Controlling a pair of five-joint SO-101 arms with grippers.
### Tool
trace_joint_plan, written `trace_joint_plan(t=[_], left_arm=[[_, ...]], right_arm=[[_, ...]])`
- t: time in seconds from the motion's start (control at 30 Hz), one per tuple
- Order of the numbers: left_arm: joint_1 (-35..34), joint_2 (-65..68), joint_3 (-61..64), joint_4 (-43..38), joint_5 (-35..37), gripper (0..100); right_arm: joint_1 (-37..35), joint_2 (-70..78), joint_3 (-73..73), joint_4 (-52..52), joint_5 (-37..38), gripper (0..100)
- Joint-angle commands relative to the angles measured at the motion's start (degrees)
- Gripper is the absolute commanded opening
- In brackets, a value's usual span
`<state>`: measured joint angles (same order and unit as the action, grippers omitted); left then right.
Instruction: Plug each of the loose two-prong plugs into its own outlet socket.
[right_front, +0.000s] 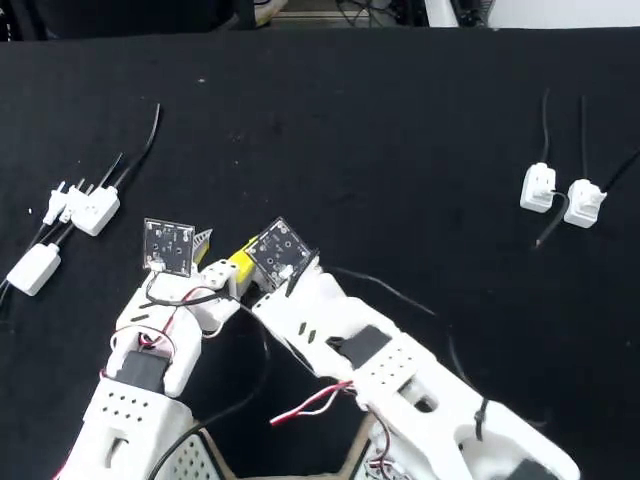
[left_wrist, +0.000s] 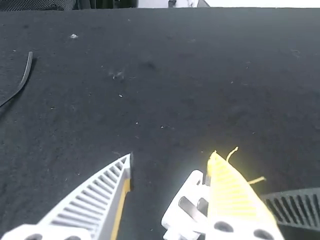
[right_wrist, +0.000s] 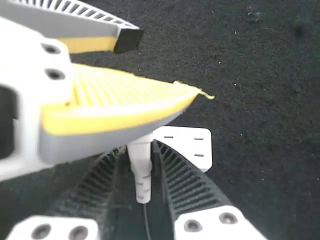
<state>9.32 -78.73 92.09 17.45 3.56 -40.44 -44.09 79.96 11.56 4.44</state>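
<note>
My right gripper (right_wrist: 140, 148) is shut on the ribbed cord neck of a white socket block (right_wrist: 189, 145), which has slots in its face and sits low over the black table. My left gripper (left_wrist: 170, 157) stands open right beside it. Its yellow finger (left_wrist: 227, 192) lies over the block (left_wrist: 186, 210) and its white finger (left_wrist: 102, 195) stands apart from it. In the high view both grippers meet at the table's front middle, around the yellow finger (right_front: 240, 265). Loose white plugs (right_front: 92, 210) and a block (right_front: 34, 268) lie at the left.
Two more white corded pieces (right_front: 538, 187) (right_front: 585, 203) lie at the far right with black cords running back. A thin black cable (right_front: 400, 295) trails from the right arm across the mat. The black table's middle and back are bare.
</note>
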Motion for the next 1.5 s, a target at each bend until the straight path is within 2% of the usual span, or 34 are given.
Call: trace_joint_plan(t=[0.0, 0.57, 0.9, 1.03, 1.47], left_arm=[[-0.40, -0.70, -0.57, -1.05, -0.35, 25], [-0.40, -0.70, -0.57, -0.97, -0.35, 24], [0.04, -0.79, 0.40, -1.41, -0.35, 24], [0.04, -0.79, 0.48, -1.41, -0.35, 24], [1.80, -0.79, 0.66, -1.41, -0.26, 24]], right_arm=[[-0.62, -7.87, -0.31, 4.31, -0.18, 1.1], [-0.62, -30.73, 10.68, 5.71, -0.44, 1.1], [-0.62, -32.48, 11.30, 5.63, -0.88, 1.1], [-0.62, -32.48, 11.12, 5.63, -4.31, 1.1], [-0.62, -32.48, 10.86, 5.54, -4.57, 1.1]])
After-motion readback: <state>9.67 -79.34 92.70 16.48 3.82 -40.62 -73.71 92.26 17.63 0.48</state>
